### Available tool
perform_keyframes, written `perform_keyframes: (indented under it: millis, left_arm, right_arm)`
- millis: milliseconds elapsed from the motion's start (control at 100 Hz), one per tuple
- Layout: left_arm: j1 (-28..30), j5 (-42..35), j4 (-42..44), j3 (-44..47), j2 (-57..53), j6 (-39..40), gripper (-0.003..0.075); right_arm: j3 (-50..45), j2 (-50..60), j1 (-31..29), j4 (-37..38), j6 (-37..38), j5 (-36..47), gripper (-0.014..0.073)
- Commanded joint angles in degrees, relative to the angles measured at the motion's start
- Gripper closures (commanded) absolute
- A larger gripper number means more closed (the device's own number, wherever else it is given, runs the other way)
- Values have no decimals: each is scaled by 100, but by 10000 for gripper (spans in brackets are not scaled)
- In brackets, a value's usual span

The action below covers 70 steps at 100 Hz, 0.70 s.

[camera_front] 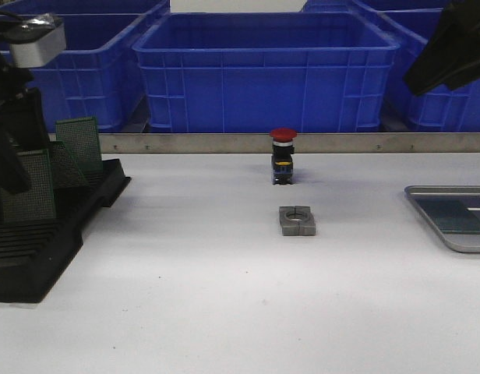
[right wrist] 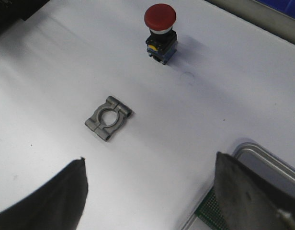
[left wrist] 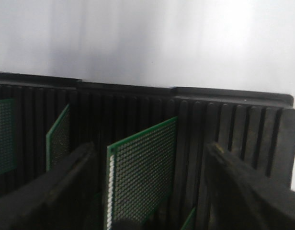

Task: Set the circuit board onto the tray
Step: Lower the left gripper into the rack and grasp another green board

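Several green perforated circuit boards stand in the black slotted rack (camera_front: 45,234) at the left. My left gripper (left wrist: 150,152) is open, its fingers (left wrist: 66,177) on either side of one upright board (left wrist: 142,172) without touching it. In the front view the left arm (camera_front: 10,132) hangs over the rack and a board (camera_front: 30,187) stands beside it. The silver-grey tray (camera_front: 450,240) lies at the right edge with a green board (camera_front: 452,215) on it. My right gripper (right wrist: 150,160) is open and empty, above the table just left of the tray (right wrist: 265,160).
A red push-button switch (camera_front: 283,156) stands mid-table, with a grey metal clamp (camera_front: 297,220) in front of it. Blue plastic bins (camera_front: 263,70) line the back behind a metal rail. The right arm (camera_front: 450,47) is raised at the upper right.
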<state>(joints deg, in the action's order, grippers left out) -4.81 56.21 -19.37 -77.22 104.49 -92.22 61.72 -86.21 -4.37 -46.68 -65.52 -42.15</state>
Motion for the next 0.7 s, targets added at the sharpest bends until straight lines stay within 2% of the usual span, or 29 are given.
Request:
perform_keyframes:
  millis: [0,120,190,240,460,590,690]
  left_arm:
    - [6,-121,-132,-124,-152,20,279]
    - [6,-147,-120,-124,-67,20,286]
    - [6,-147,-91,-124,-71,20,331]
    - [6,-147,-10,-134,-71,20,391]
    - [6,-147,277,-134,-71,20,739]
    - [6,-67,287,-225,-71,20,741]
    - [-7,394,266,-477,-82,20,741]
  right_arm:
    - [145,268,0,-228,-60,21,27]
    - [145,268,0,-228,-60,21,27]
    - [145,268,0,-228,-60,21,27]
    - [145,268,0,-228,-60,21,27]
    - [145,268,0,-228,-60,21,27]
    - [145,268,0,-228,-60,17,27]
    - [145,268,0,-235,-60,-5,27]
